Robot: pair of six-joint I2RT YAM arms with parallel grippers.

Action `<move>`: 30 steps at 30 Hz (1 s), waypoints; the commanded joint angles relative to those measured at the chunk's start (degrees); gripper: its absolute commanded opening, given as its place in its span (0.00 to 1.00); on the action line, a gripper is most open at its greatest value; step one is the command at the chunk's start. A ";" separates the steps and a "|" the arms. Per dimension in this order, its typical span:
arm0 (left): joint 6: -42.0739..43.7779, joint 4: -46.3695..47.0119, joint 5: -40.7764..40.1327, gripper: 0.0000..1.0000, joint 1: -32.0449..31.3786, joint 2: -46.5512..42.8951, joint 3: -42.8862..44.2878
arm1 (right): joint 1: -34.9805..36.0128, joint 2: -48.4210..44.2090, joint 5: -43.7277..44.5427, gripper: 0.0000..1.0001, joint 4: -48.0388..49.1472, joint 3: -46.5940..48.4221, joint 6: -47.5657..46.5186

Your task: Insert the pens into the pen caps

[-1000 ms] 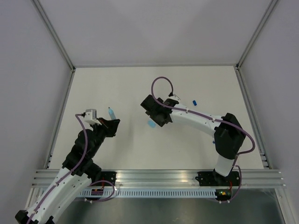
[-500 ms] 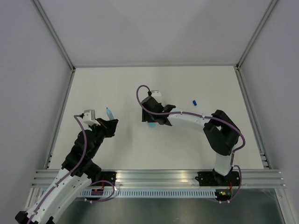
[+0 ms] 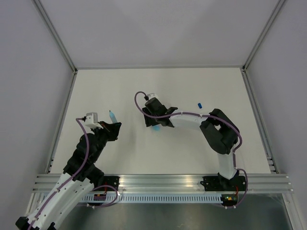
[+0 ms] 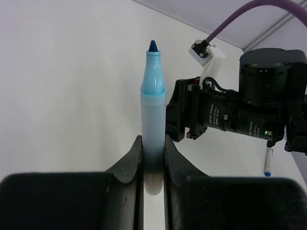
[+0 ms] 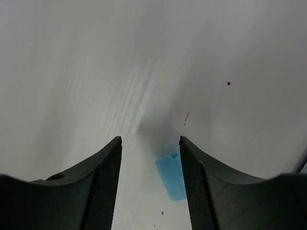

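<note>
The wide right end effector hovers over the light, stiff, likely slippery cap, best pinched mid-length; the left end effector clamps the pen.

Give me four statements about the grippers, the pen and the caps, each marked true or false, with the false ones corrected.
1. The left gripper is shut on a pale blue pen. True.
2. The right gripper is shut on the sky-blue cap. False: its jaws stand open, and the cap lies on the table between them.
3. A dark blue cap lies on the table, apart from both grippers. True.
4. The held pen is capped. False: its dark tip is bare.
</note>
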 commanded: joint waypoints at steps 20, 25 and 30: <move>-1.16 0.77 0.29 0.02 0.09 0.18 1.78 | 1.54 -4.02 -7.72 0.56 7.67 -10.75 -0.23; -1.33 0.94 0.38 0.02 0.09 0.61 1.78 | 2.86 -4.55 -9.04 0.56 7.68 -11.46 -0.49; -1.42 1.03 0.03 0.02 0.00 1.14 1.77 | 3.47 -6.84 -8.95 0.56 6.89 -12.51 -0.32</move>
